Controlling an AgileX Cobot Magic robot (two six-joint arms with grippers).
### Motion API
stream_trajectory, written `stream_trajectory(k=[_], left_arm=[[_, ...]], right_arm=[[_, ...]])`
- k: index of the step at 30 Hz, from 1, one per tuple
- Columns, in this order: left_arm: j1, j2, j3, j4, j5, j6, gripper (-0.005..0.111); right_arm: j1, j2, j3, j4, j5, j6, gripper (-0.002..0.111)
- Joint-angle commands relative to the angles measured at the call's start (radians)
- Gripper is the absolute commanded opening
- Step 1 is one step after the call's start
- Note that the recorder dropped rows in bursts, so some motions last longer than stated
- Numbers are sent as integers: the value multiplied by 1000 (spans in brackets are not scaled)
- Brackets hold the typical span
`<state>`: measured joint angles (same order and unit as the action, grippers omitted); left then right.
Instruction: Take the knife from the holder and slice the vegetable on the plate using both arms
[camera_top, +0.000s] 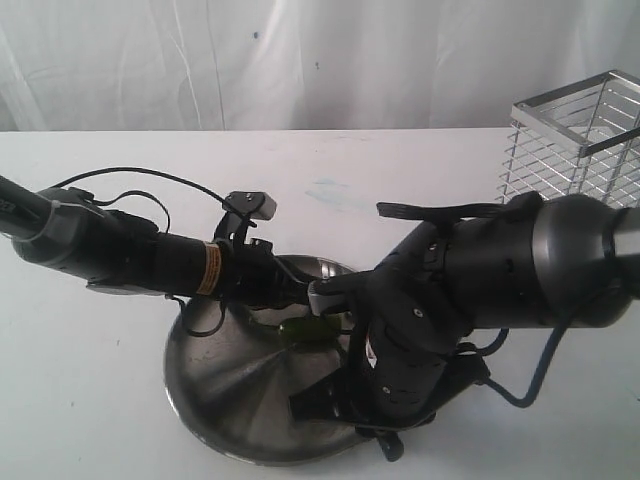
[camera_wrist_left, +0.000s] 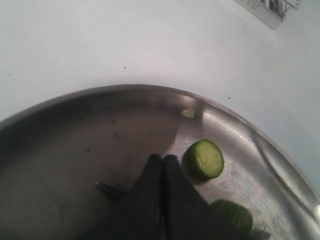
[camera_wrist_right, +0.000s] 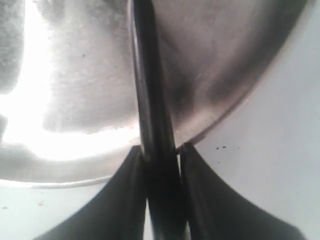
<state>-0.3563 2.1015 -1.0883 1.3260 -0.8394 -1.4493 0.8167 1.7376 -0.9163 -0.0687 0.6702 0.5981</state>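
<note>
Right gripper (camera_wrist_right: 161, 155) clamps the knife (camera_wrist_right: 150, 90) by its handle, blade reaching out over the plate (camera_top: 215, 385). Left gripper (camera_wrist_left: 163, 162) has its fingers pressed together low over the plate; whether it pins the vegetable (camera_top: 308, 329) cannot be told. Seen from outside, the vegetable lies near the plate's centre, at about 11 o'clock from the right gripper and 6 o'clock from the left. A cut slice (camera_wrist_left: 203, 159) rests just beside the left fingertips. Slicing well likely means keeping the blade square to the vegetable, pressing down steadily, clear of the left fingers. The holder (camera_top: 578, 140) stands well apart at 2 o'clock.
</note>
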Motion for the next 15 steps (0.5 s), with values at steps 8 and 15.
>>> stream_trajectory(k=[8, 15], left_arm=[[-7, 38, 30, 118, 19, -13, 0], [-7, 38, 30, 128, -31, -38, 0]], right_arm=[[-31, 0, -2, 119, 71, -154, 0], [-31, 0, -2, 132, 80, -157, 0]])
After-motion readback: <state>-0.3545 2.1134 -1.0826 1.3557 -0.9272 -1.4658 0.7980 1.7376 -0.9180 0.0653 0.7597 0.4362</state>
